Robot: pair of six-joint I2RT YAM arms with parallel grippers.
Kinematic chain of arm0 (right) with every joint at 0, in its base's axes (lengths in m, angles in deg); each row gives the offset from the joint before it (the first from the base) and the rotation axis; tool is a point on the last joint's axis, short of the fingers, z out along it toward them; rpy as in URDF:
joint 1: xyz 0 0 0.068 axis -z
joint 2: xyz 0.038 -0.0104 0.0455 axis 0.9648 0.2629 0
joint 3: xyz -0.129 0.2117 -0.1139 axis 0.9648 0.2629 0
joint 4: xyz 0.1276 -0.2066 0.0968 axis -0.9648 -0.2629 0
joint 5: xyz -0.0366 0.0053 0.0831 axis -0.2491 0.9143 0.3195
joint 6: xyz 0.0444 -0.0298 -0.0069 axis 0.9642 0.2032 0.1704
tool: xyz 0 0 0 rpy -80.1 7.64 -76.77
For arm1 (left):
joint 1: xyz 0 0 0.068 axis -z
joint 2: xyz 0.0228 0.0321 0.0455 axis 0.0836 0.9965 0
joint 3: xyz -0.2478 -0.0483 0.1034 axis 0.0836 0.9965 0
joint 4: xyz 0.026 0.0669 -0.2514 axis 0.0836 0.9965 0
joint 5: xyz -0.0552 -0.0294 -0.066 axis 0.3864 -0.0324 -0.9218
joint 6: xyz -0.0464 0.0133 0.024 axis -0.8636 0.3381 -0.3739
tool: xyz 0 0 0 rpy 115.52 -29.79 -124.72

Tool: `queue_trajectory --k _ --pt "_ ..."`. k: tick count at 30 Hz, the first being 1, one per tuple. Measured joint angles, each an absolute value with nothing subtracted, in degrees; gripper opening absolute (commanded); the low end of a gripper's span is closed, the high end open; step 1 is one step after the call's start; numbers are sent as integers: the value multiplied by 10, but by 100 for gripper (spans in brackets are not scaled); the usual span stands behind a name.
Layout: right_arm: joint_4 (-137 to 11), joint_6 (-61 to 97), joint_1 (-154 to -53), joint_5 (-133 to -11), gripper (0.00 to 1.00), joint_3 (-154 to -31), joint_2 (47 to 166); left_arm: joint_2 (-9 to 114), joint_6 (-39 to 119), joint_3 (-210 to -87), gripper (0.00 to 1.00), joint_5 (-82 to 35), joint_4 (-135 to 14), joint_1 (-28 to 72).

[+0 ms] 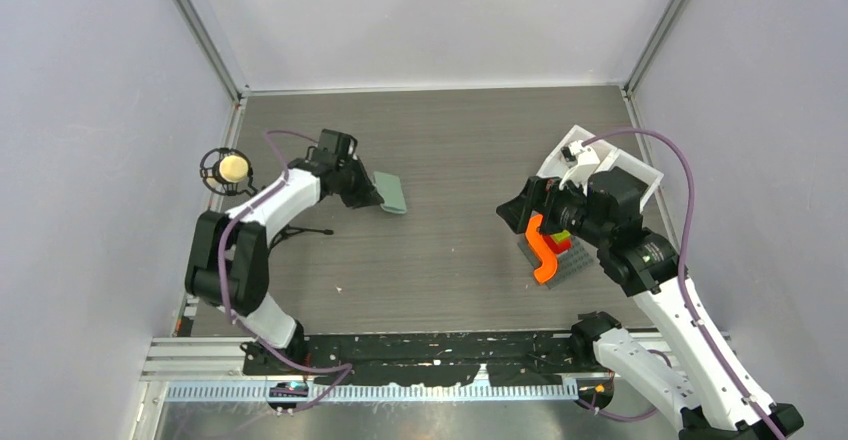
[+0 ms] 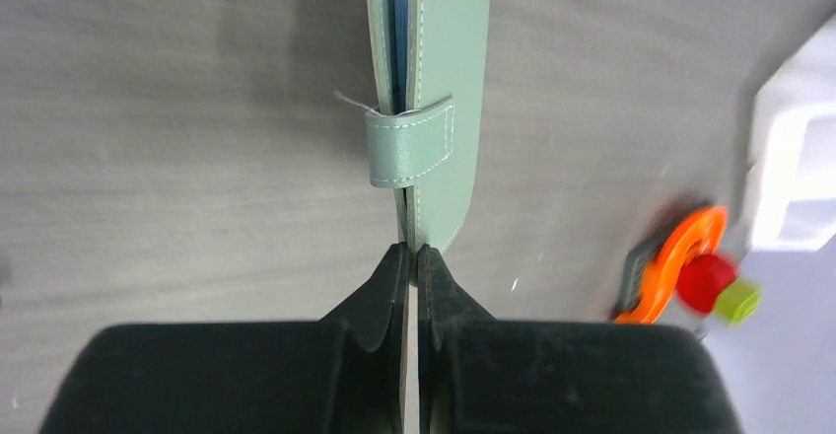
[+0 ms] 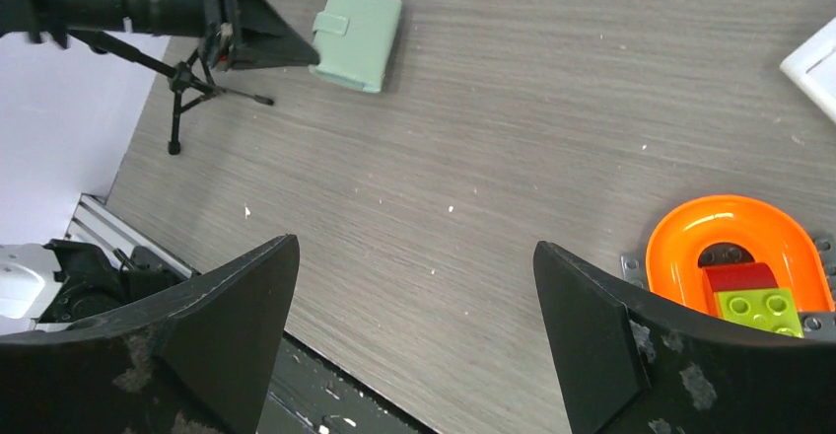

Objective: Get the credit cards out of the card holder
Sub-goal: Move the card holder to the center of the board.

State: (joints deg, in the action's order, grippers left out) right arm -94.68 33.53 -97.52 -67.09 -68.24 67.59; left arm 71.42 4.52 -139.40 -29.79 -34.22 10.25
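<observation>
The left hand (image 2: 412,256) is pinched tight on the near edge of the small sage-green, stitched bifold card holder (image 2: 439,79), its fingers pressed together on the cover. The card holder is closed, with its strap tab wrapped over the opening edge and a sliver of pale blue showing inside. It is held above the grey wood-grain desk (image 1: 450,260). Well to the right of the card holder, the right hand (image 3: 412,256) hangs spread wide, gripping nothing. Beside that hand, on the side away from the card holder, a grey studded plate (image 1: 578,258) carries an orange S-shaped piece (image 1: 545,250).
</observation>
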Motion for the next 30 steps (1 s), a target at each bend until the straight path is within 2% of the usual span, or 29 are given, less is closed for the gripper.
queue_trajectory --k 4,11,17,24,30 --pt "-956 334 -975 -669 98 -671 676 650 83 -1359 0 -264 -294 178" --pt "-956 326 -975 -669 99 -657 675 565 126 -1351 0 -133 -179 306" --pt "-956 324 -975 -670 99 -653 672 560 135 -1408 0 18 -40 381" --pt "-956 322 -975 -674 99 -649 659 644 126 -1540 0 140 93 482" --pt "-957 322 -975 -678 99 -649 648 761 112 -1607 0 170 157 544"
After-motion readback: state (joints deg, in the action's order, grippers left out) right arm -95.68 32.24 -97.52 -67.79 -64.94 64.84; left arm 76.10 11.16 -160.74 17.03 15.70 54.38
